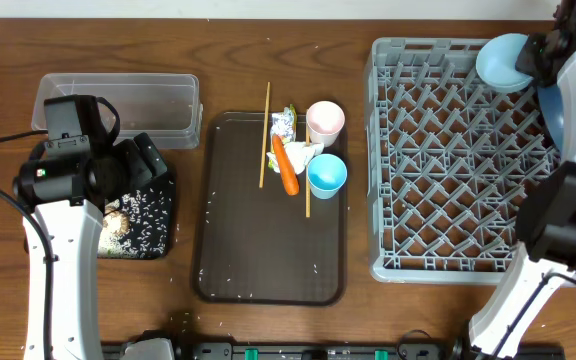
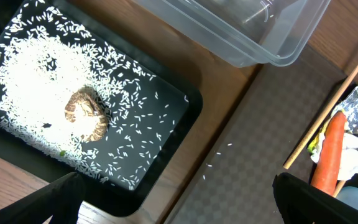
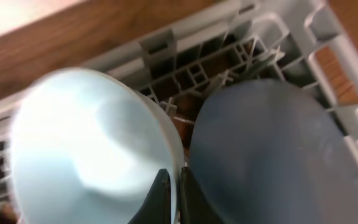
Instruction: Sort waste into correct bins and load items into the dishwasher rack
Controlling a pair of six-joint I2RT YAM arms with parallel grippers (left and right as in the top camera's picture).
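My right gripper (image 3: 174, 186) is shut on the rim of the small light-blue bowl (image 3: 92, 149), held open side up over the far right corner of the grey dishwasher rack (image 1: 448, 170), beside the large blue bowl (image 3: 260, 149) standing in it. The bowl also shows in the overhead view (image 1: 503, 60). My left gripper (image 2: 176, 199) is open and empty above the gap between the black tray (image 2: 166, 134) and the brown tray. The black tray holds white rice (image 2: 23, 81) and a brownish scrap (image 2: 87, 113). The clear tub (image 1: 118, 108) is empty. The carrot (image 1: 286, 167), wrappers (image 1: 284, 124), tissue (image 1: 303, 155), chopsticks (image 1: 264, 134), pink cup (image 1: 325, 119) and light-blue cup (image 1: 327, 174) lie on the brown tray.
The dark brown serving tray (image 1: 238, 250) sits in the middle of the wooden table, with a few stray rice grains on it. The black tray lies at its left and the clear tub behind that. The rack fills the right side.
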